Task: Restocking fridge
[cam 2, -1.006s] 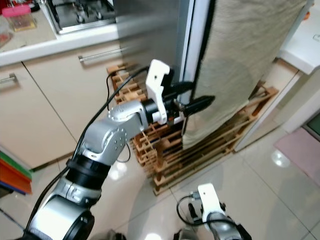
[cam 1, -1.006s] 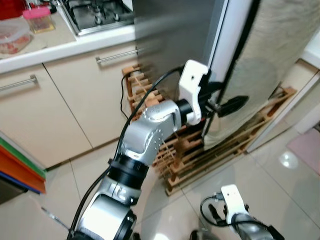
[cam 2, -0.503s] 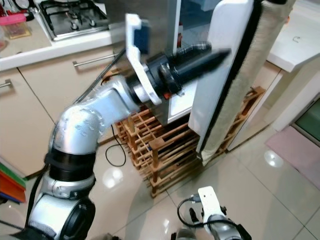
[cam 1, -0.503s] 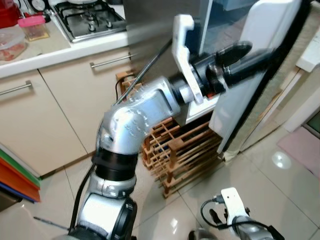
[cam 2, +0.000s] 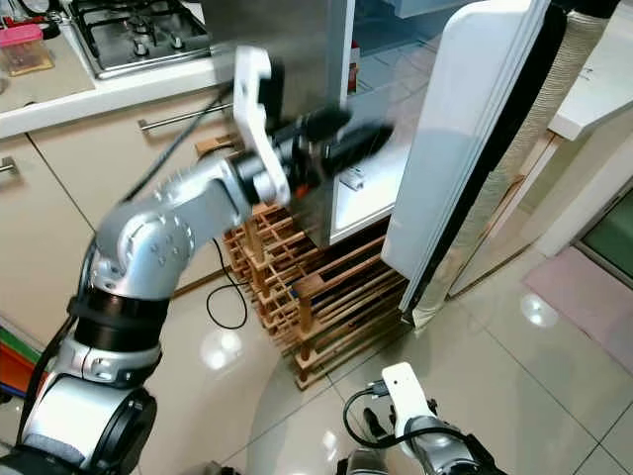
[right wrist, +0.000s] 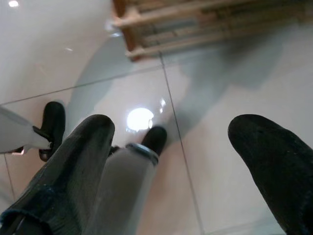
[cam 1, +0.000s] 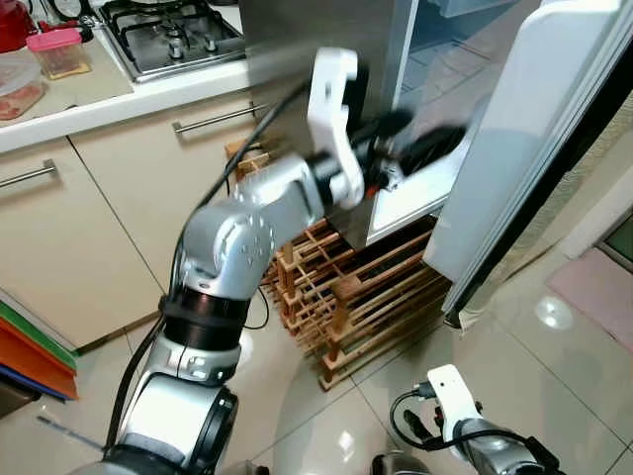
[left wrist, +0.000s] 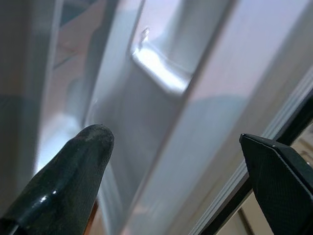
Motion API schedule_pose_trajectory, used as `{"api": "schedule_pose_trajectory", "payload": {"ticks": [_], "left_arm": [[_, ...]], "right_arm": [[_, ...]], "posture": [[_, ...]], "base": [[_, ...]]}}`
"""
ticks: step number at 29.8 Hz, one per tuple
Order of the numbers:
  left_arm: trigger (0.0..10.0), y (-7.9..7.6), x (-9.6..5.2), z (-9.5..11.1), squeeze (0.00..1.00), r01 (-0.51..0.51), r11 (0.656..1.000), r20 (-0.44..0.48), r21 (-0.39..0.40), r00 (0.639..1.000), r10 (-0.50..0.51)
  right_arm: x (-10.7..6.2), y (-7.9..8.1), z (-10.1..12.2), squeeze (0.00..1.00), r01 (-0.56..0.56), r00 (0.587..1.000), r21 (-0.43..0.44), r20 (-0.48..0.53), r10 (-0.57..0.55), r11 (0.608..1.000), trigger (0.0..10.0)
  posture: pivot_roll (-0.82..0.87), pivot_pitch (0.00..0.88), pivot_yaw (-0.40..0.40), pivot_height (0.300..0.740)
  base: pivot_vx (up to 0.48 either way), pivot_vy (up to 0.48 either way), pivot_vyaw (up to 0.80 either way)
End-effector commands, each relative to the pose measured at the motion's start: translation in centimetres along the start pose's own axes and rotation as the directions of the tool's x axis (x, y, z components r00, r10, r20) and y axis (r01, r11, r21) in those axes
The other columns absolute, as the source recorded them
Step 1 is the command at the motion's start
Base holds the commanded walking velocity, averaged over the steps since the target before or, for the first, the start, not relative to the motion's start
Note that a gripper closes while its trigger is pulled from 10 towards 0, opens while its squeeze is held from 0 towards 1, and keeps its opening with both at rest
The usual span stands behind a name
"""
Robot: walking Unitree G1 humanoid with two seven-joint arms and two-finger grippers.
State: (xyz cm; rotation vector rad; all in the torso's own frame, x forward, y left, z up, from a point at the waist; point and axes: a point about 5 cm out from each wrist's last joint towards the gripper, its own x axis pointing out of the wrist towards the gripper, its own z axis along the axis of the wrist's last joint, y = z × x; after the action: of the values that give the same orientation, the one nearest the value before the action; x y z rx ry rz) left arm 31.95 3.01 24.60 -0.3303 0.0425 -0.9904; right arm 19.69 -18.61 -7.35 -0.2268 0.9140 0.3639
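Observation:
The steel fridge (cam 1: 316,40) stands with its door (cam 1: 524,148) swung wide, the white inner side facing me. My left gripper (cam 1: 427,143) reaches into the gap between the fridge body and the door, blurred by motion. In the left wrist view its two black fingers (left wrist: 73,166) stand apart with nothing between them, and the white door lining is just ahead. My right gripper (right wrist: 171,161) hangs low over the tiled floor, open and empty. A small bottle (cam 2: 353,74) stands on a shelf inside the fridge.
A wooden rack (cam 1: 366,297) sits on the floor against the fridge. To the left is a counter (cam 1: 99,89) with a hob (cam 1: 178,30) and a pink-lidded tub (cam 1: 57,49) above beige cabinets. A beige cloth (cam 2: 584,59) hangs on the door's outer side.
The fridge door has gone from nearly shut to wide open. My left gripper, which was at the door's edge and then on its inner face, has drawn back toward the fridge body.

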Motion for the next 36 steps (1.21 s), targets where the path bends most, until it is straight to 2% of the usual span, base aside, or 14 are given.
{"api": "schedule_pose_trajectory", "payload": {"ticks": [1,8,10,14,15,16,18,20,21,22,25,27,30,36], "left_arm": [[10.0,-0.6,0.2,0.5,0.0,0.01,1.0,0.015,0.029,1.0,-0.01],[10.0,-0.4,0.3,-0.7,0.0,-0.019,0.998,0.009,0.064,1.0,0.018],[10.0,0.8,-0.3,-1.8,0.0,-0.093,0.972,-0.034,0.217,0.994,0.103],[10.0,3.2,-1.7,-3.9,0.0,-0.212,0.923,-0.081,0.322,0.965,0.25],[10.0,4.8,-3.0,-5.3,0.0,-0.283,0.888,-0.103,0.363,0.935,0.34],[10.0,4.8,-3.0,-5.3,0.0,-0.283,0.888,-0.103,0.363,0.935,0.34],[10.0,7.9,-6.0,-7.5,0.0,-0.451,0.804,-0.117,0.388,0.841,0.528],[10.0,8.7,-6.8,-7.9,0.0,-0.503,0.774,-0.109,0.385,0.808,0.579],[10.0,9.9,-8.2,-8.5,0.0,-0.568,0.708,-0.091,0.42,0.75,0.656],[10.0,10.3,-8.8,-8.8,0.0,-0.59,0.679,-0.08,0.438,0.726,0.683],[10.0,11.0,-9.7,-9.3,0.0,-0.629,0.642,-0.069,0.438,0.689,0.722],[10.0,11.8,-11.5,-10.8,0.0,-0.654,0.581,-0.066,0.484,0.635,0.77],[10.0,12.0,-12.5,-12.0,0.0,-0.657,0.563,-0.086,0.501,0.609,0.788],[10.0,11.7,-12.7,-13.2,0.0,-0.679,0.595,-0.103,0.431,0.618,0.779]], "right_arm": [[-0.1,-0.1,0.4,0.0,-0.018,0.999,-0.056,0.029,0.019,0.998,10.0],[-0.5,-0.5,1.9,0.0,0.03,0.975,-0.088,0.22,-0.01,0.996,10.0],[-0.7,-0.7,1.9,0.0,0.06,0.965,-0.042,0.26,-0.047,0.997,10.0],[-0.8,-0.7,2.0,0.0,0.074,0.952,-0.001,0.298,-0.07,0.997,10.0],[-0.9,-0.7,2.0,0.0,0.075,0.947,0.007,0.314,-0.074,0.997,10.0],[-0.9,-0.7,2.0,0.0,0.075,0.947,0.007,0.314,-0.074,0.997,10.0],[-0.8,-1.7,8.4,0.0,0.065,0.877,-0.031,0.478,-0.042,0.997,10.0],[-0.9,-1.8,9.5,0.0,0.06,0.863,-0.039,0.504,-0.033,0.997,10.0],[-1.0,-1.8,10.4,0.0,0.065,0.846,-0.051,0.533,-0.028,0.997,10.0],[-1.1,-1.8,10.7,0.0,0.071,0.838,-0.052,0.545,-0.031,0.996,10.0],[-1.3,-2.0,11.3,0.0,0.111,0.818,-0.056,0.573,-0.06,0.992,10.0],[-1.4,-2.1,11.9,0.0,0.124,0.803,-0.032,0.59,-0.082,0.992,10.0],[-1.4,-2.1,12.2,0.0,0.124,0.798,-0.032,0.598,-0.08,0.992,10.0],[-1.2,-1.8,11.6,0.0,0.11,0.813,-0.021,0.578,-0.077,0.994,10.0]], "posture": [[-0.11,0.046,0.014,0.74],[-0.1,0.043,0.008,0.74],[-0.11,0.043,0.01,0.74],[-0.11,0.045,0.014,0.74],[-0.11,0.047,0.014,0.74],[-0.11,0.047,0.014,0.74],[-0.11,0.049,0.009,0.74],[-0.11,0.049,0.009,0.74],[-0.11,0.05,0.005,0.74],[-0.11,0.05,0.005,0.74],[-0.1,0.049,0.0,0.74],[-0.09,0.047,0.003,0.74],[-0.09,0.047,0.003,0.74],[-0.08,0.047,0.005,0.74]], "base": [[0.0,0.0,0.0],[0.0,0.0,0.0],[0.0,0.0,0.0],[0.0,0.0,0.0],[0.0,0.0,0.0],[0.0,0.0,0.0],[0.0,0.0,0.0],[0.0,0.0,0.0],[0.0,0.0,0.0],[0.0,0.0,0.0],[0.0,0.0,0.0],[0.0,0.0,0.0],[0.0,0.0,0.0],[0.0,0.0,0.0]]}}
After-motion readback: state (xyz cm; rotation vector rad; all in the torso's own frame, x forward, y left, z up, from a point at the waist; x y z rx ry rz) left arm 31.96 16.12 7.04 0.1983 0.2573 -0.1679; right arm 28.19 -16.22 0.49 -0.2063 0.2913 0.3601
